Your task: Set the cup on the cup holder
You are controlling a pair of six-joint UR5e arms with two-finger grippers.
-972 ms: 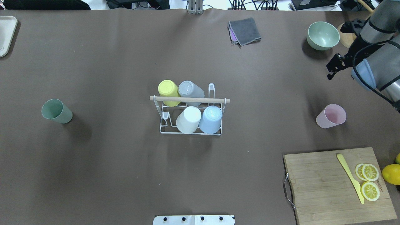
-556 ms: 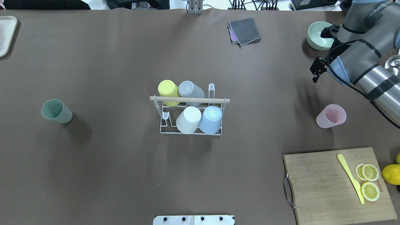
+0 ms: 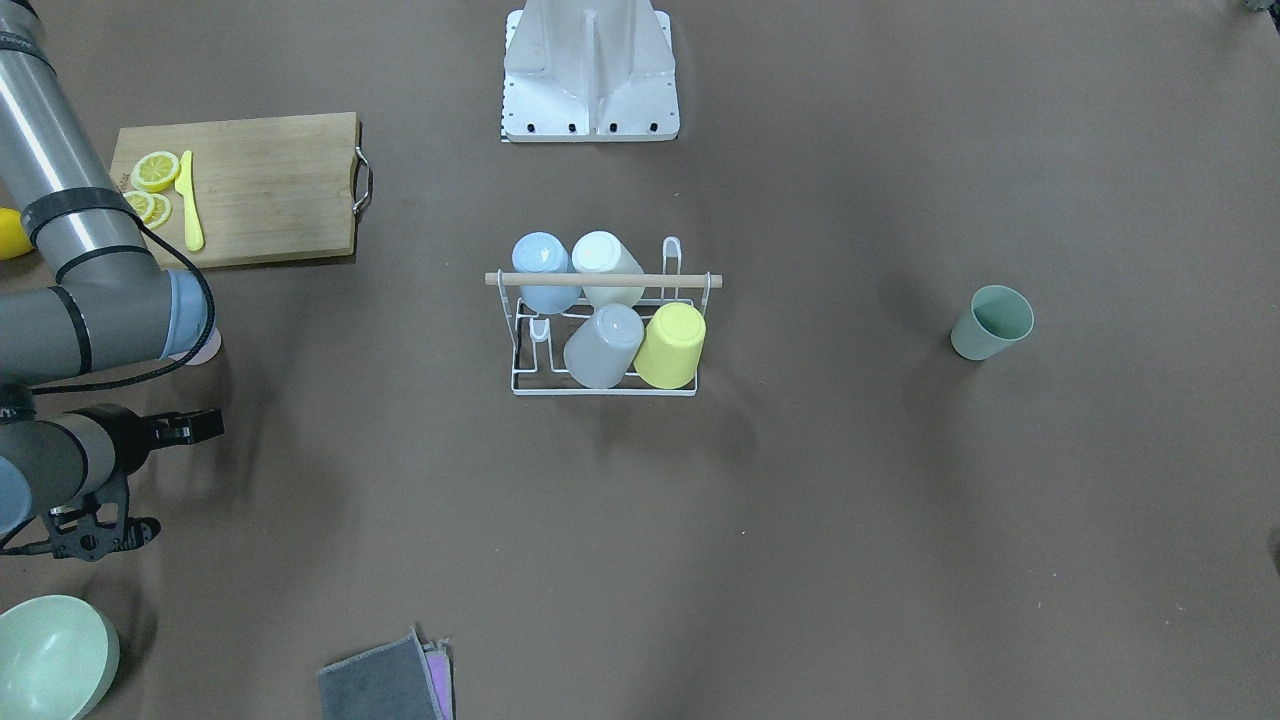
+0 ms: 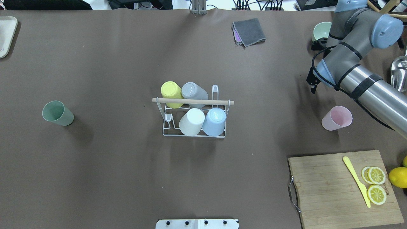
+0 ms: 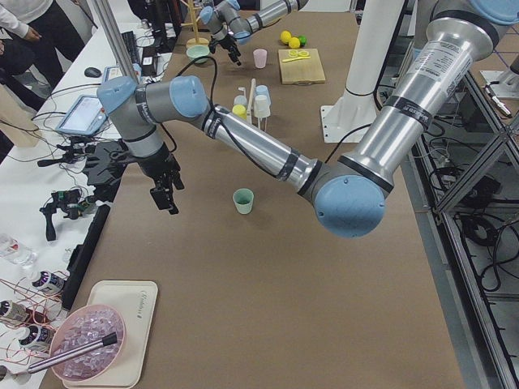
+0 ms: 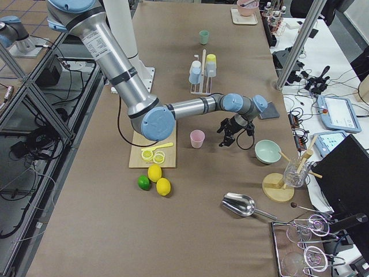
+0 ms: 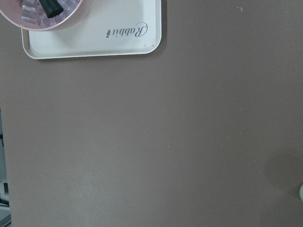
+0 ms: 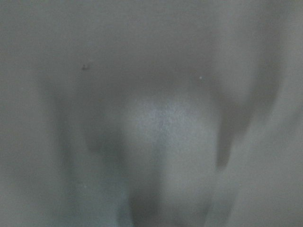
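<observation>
The white wire cup holder (image 4: 194, 101) with a wooden rod handle stands mid-table and holds yellow, grey, white and blue cups upside down; it also shows in the front-facing view (image 3: 600, 280). A green cup (image 4: 57, 113) stands upright far to its left. A pink cup (image 4: 337, 118) stands upright to its right. My right gripper (image 4: 312, 86) hovers just beyond the pink cup, empty, its fingers apart in the exterior right view (image 6: 226, 141). My left gripper (image 5: 166, 198) shows only in the exterior left view, beside the green cup (image 5: 243, 200). It is open.
A wooden cutting board (image 4: 337, 187) with lemon slices and a yellow knife lies at the near right, with a lemon (image 4: 398, 177) beside it. A green bowl (image 4: 321, 30) and a grey cloth (image 4: 249, 31) lie at the back. A white tray (image 7: 94, 38) sits at the left end.
My right arm has swung in from the right edge toward the table's middle. Its gripper has moved left and nearer, from beside the green bowl to just beyond the pink cup.
</observation>
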